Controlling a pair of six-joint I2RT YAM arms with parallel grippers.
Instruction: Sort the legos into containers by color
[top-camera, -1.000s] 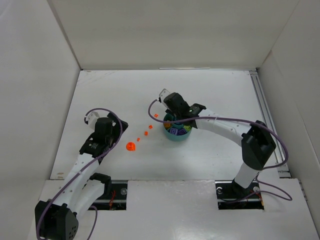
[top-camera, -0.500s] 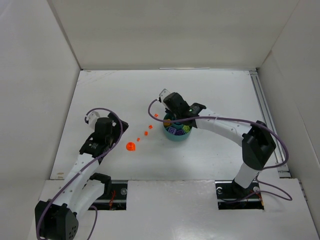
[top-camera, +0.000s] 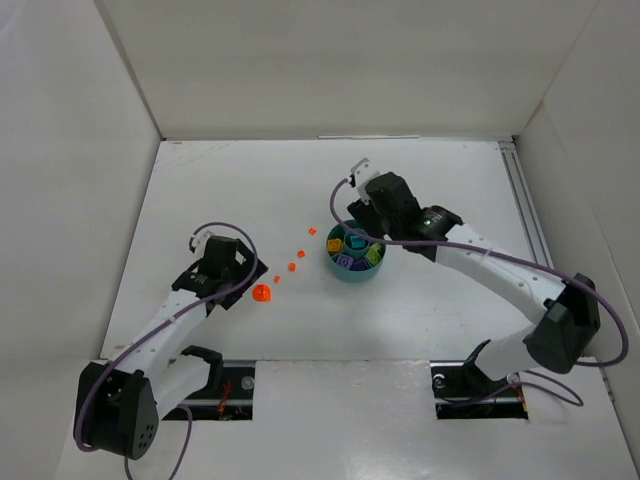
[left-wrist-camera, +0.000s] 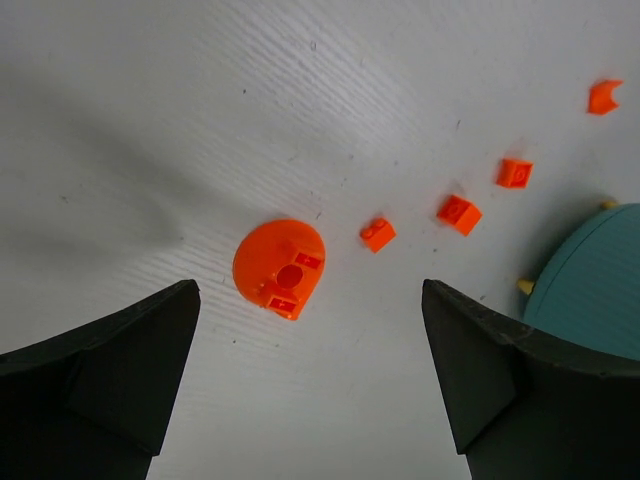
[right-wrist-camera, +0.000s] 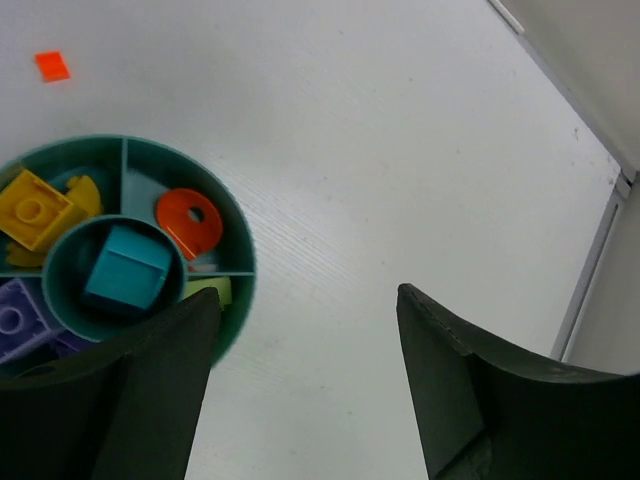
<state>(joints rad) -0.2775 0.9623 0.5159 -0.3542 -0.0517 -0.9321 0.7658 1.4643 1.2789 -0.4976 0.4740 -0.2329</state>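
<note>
Two arms show from the overhead camera. My left arm (top-camera: 160, 330) stretches forward low over the table (top-camera: 200, 190). The left gripper (top-camera: 247, 286) sits just beside the orange round piece (top-camera: 262, 293), and from up here its fingers merge into one dark shape. A row of small orange bricks (top-camera: 292, 267) runs diagonally from that piece towards the dish (top-camera: 350, 275). My right arm (top-camera: 500, 280) bends at the elbow and sweeps left, putting the right gripper (top-camera: 366, 228) at the dish's far side, where the wrist body covers part of the rim.

From the left wrist, both fingers (left-wrist-camera: 110, 380) stand wide apart with nothing between them, and the round piece lies just ahead of the gap. Four small bricks trail away to the upper right. Only a slice of the dish shows at the right edge. Two pale specks beside it are too small to name, possibly tiny pieces.

From the right wrist, the jaws are spread and empty over bare table beside the dish. A teal brick (right-wrist-camera: 125, 270) sits in the centre cup. An orange disc with a hole (right-wrist-camera: 190, 220) lies in one wedge, a yellow brick (right-wrist-camera: 35, 208) in the next, and a purple brick (right-wrist-camera: 18, 320) lower left. A lime piece (right-wrist-camera: 212, 290) is half hidden behind the finger at the frame's left, and the frame cuts the dish off.
</note>
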